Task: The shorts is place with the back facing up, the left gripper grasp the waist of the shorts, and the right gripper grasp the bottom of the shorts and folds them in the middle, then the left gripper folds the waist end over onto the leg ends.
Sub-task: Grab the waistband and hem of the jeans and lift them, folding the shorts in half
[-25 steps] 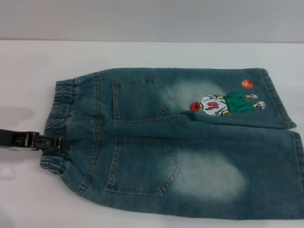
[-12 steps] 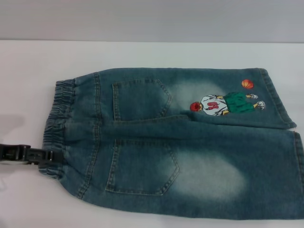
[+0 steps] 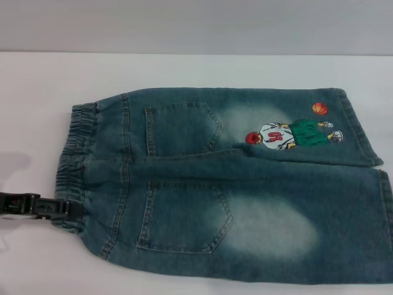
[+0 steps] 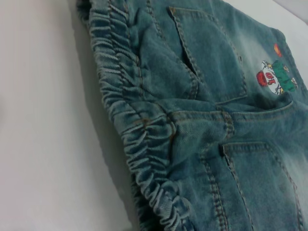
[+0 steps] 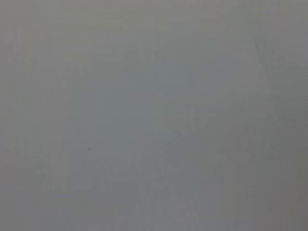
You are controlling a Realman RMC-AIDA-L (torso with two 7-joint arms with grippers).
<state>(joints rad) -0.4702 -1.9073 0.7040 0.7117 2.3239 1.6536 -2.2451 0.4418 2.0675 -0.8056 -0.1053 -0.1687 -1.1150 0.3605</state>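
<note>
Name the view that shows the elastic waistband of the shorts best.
The left wrist view: the waistband fills it close up, every gather distinct. The head view shows the whole band smaller, with the left gripper at its near corner. The right wrist view shows none.

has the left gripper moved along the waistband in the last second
Yes. In the head view the left gripper has slid along the waist of the shorts toward its near corner, away from the middle of the band. The shorts lie unmoved.
</note>
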